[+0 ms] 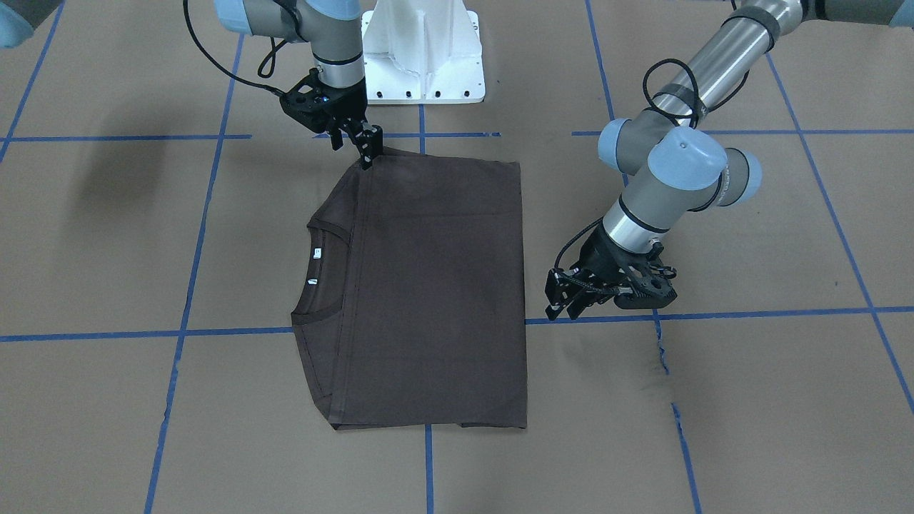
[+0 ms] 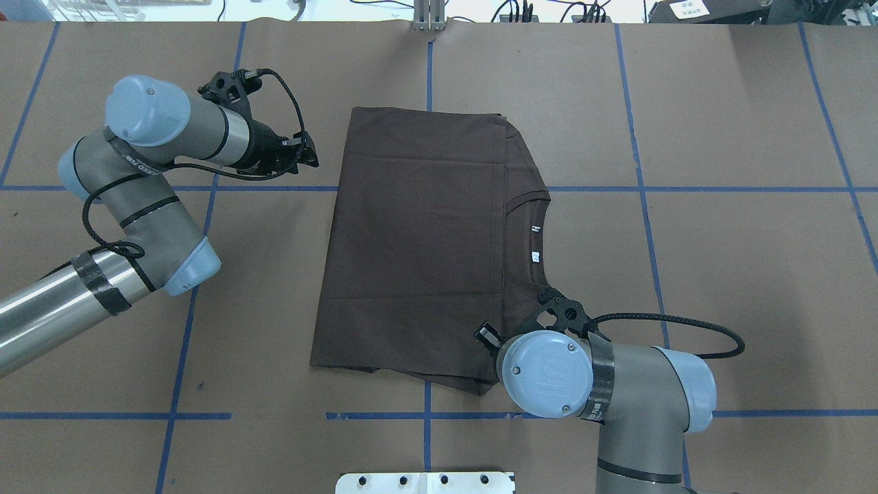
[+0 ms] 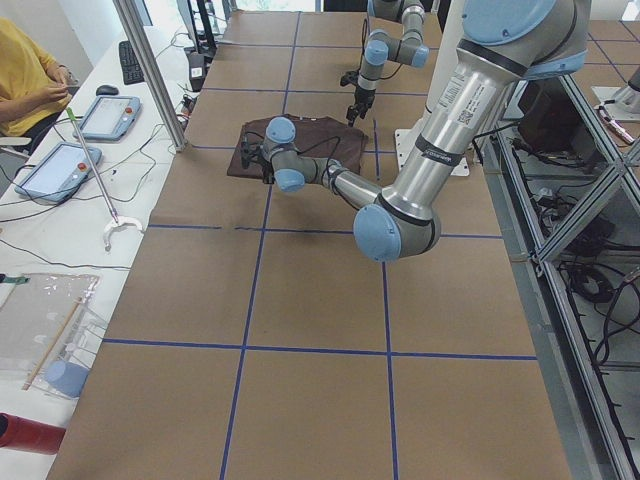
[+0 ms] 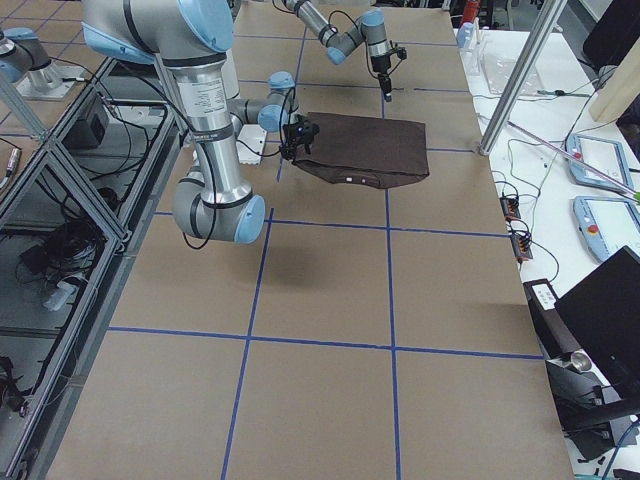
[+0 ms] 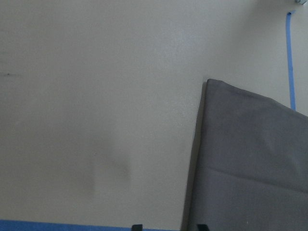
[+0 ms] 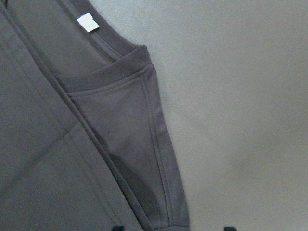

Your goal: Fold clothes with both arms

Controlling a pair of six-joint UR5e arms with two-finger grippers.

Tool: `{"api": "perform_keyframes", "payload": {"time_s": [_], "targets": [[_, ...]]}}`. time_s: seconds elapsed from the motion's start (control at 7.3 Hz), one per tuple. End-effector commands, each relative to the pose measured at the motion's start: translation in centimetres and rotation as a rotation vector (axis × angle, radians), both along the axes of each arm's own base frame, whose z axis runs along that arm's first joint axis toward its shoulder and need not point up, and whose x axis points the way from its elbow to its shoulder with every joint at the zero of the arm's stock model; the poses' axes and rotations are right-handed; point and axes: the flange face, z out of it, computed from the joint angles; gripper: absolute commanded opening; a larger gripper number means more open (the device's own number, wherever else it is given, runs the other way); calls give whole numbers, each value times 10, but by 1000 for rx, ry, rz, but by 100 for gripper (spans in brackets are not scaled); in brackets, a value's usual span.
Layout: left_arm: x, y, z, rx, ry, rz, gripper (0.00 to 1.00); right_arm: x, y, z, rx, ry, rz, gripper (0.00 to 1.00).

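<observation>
While right hand (image 1: 357,150) points down at T-shirt (image 1: 435,285) corner | left hand (image 1: 562,313) tilted low

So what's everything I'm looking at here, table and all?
T-shirt: one, dark brown, folded flat mid-table.
Neck tags: two, white, inside its collar.
Table: one, brown paper top.
Tape lines: several, blue, crossing the table.
Base block: one, white, table edge by the robot.
Screens: two, grey, side bench.
Person: one, yellow top, at that bench.
Left arm: one, silver-grey, blue caps, beside the shirt.
Right arm: one, same colours, opposite side.
Left hand: one, black, open, off the cloth.
Right hand: one, black, open, at a shoulder corner.
</observation>
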Motion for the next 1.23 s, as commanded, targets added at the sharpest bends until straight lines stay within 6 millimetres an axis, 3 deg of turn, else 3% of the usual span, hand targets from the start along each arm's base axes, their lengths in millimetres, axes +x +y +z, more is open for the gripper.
{"api": "perform_keyframes", "payload": {"time_s": [0.0,0.68,1.1], "targets": [[-3,1,-4,6,7,-2,48,-10,0,11,-35,1,39,73],[-5,3,-10,13,16,-3,48,-17,7,4,-33,-26,20,72],[-5,5,-8,10,15,-2,48,-21,7,3,-23,-25,8,65]]}}
